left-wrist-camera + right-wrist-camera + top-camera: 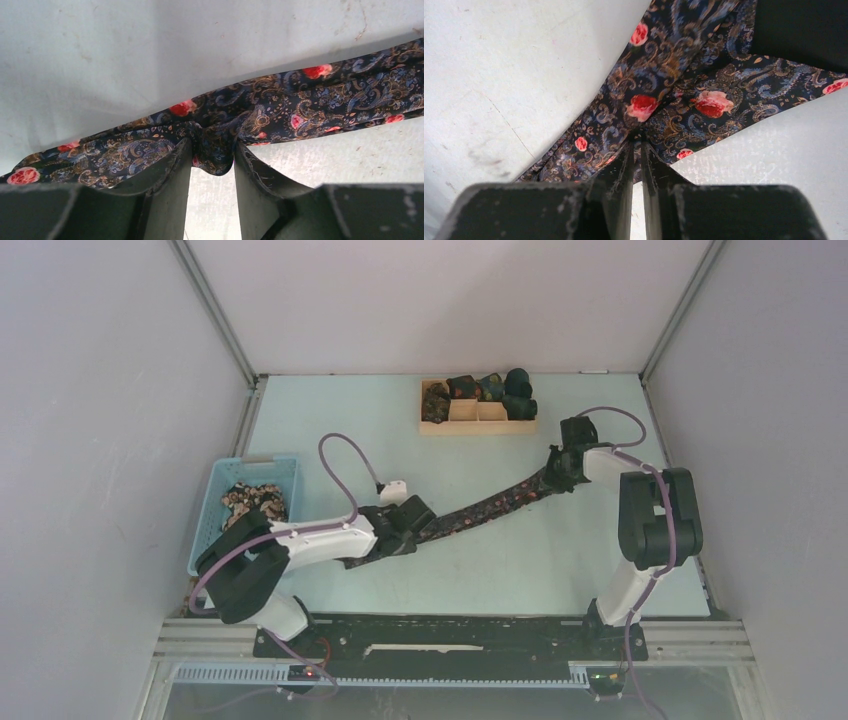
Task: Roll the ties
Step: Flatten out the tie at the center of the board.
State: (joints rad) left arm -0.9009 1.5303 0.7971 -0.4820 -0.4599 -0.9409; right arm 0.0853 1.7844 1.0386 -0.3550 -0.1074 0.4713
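Left pincer (212, 150): pinching a bunched fold of the tie (300, 105) between my fingers. Right pincer (638, 139): pressed together on the same tie farther along. The fabric spans diagonally between both pincers over the table (330, 410), near the wooden tray (478, 427).

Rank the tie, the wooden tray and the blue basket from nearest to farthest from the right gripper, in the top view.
1. Tie: pinched in the right gripper.
2. Wooden tray: just beyond, toward the far edge.
3. Blue basket: far off at the left side.
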